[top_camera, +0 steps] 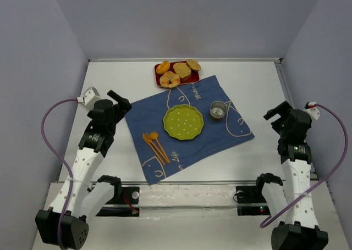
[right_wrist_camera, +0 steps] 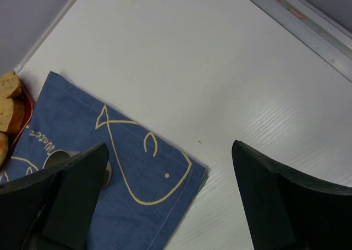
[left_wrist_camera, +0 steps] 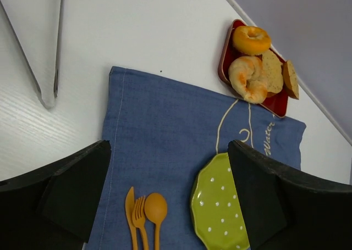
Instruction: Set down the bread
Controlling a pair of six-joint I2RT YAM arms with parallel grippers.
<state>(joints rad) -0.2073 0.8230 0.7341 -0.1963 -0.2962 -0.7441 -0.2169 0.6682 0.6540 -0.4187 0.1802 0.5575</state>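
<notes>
The left gripper [left_wrist_camera: 169, 162] is seen with its dark fingers [left_wrist_camera: 66, 195] spread wide and nothing held between them. A blue cloth [left_wrist_camera: 165, 123] is laid on the white table [left_wrist_camera: 137, 30]. On the cloth, a green dotted plate [left_wrist_camera: 220, 211] is set, with an orange knife [left_wrist_camera: 130, 211], fork [left_wrist_camera: 139, 217] and spoon [left_wrist_camera: 156, 207] just beside it. At the cloth's far edge, a red tray [left_wrist_camera: 276, 104] is seen, on which the bread [left_wrist_camera: 252, 39] is lying against a paler ring bun [left_wrist_camera: 247, 78] and a toast slice [left_wrist_camera: 271, 71].

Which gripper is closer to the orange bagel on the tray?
Left. The left gripper sits to the bagel's near left; the right gripper is far right, past the cloth.
</notes>
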